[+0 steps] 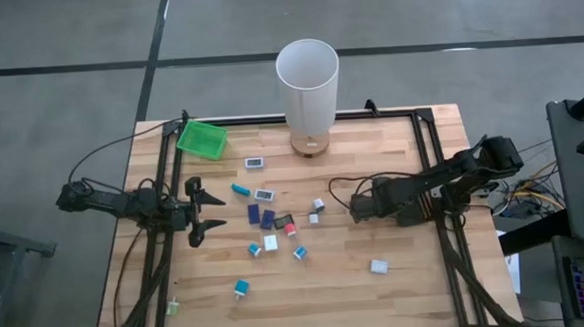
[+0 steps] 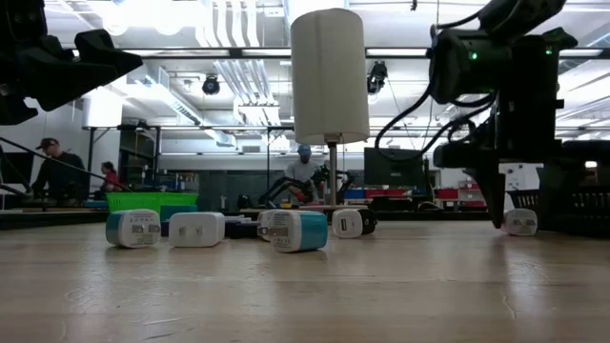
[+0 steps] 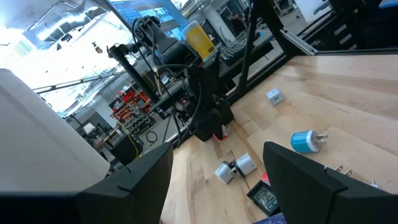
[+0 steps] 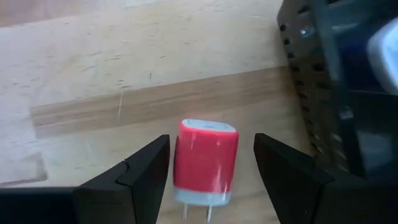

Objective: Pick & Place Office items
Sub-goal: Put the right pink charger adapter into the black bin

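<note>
Several small office items lie scattered on the middle of the wooden table: dark blue, teal, white and grey pieces. A red plug block with a white prong end lies flat on the wood. My right gripper points down over it, open, one finger on each side with a gap showing on both sides. In the high view this gripper covers the red block. My left gripper stands open and level at the table's left side, touching nothing.
A tall white cylinder stands on a wooden foot at the far middle, with a green tray at the far left. A black perforated tray lies close beside the red block. One white block lies alone near the right front.
</note>
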`<state>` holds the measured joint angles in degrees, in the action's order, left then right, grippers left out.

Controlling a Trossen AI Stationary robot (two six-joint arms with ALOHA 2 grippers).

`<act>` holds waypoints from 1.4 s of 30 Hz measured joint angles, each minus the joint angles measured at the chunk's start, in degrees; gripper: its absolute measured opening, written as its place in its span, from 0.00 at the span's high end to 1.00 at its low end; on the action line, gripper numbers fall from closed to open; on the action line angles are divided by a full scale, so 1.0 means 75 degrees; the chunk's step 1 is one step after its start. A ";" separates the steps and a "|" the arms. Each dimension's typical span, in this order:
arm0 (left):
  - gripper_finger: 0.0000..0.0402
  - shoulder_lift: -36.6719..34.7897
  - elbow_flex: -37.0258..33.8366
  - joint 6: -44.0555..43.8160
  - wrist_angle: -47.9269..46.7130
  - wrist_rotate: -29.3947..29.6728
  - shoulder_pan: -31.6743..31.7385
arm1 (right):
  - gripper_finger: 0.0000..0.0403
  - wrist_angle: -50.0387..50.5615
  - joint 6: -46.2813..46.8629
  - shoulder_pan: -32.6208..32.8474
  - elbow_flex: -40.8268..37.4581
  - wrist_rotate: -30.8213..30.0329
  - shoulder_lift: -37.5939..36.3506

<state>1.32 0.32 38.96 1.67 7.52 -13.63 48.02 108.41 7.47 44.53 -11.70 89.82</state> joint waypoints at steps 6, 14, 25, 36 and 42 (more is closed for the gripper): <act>0.36 0.0001 0.0000 0.0000 0.0000 0.0001 0.0000 | 0.46 -0.0119 -0.0115 -0.0083 0.0006 0.0031 0.0154; 0.36 0.0000 0.0000 0.0000 0.0000 -0.0002 0.0001 | 0.50 -0.0127 -0.0118 -0.0083 0.0006 0.0037 0.0099; 0.36 0.0000 0.0000 0.0000 0.0000 -0.0002 0.0001 | 0.67 -0.0135 -0.0112 -0.0083 0.0006 0.0026 0.0093; 0.36 0.0002 0.0000 0.0000 0.0000 -0.0002 0.0000 | 0.67 -0.0121 -0.0136 -0.0083 0.0036 0.0020 0.0090; 0.36 0.0000 0.0000 0.0000 0.0000 0.0000 -0.0002 | 0.67 0.0333 -0.0379 -0.0083 0.0523 -0.0222 0.0060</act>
<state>1.32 0.32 38.96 1.67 7.52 -13.65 50.51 105.57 6.85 48.46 -13.36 90.27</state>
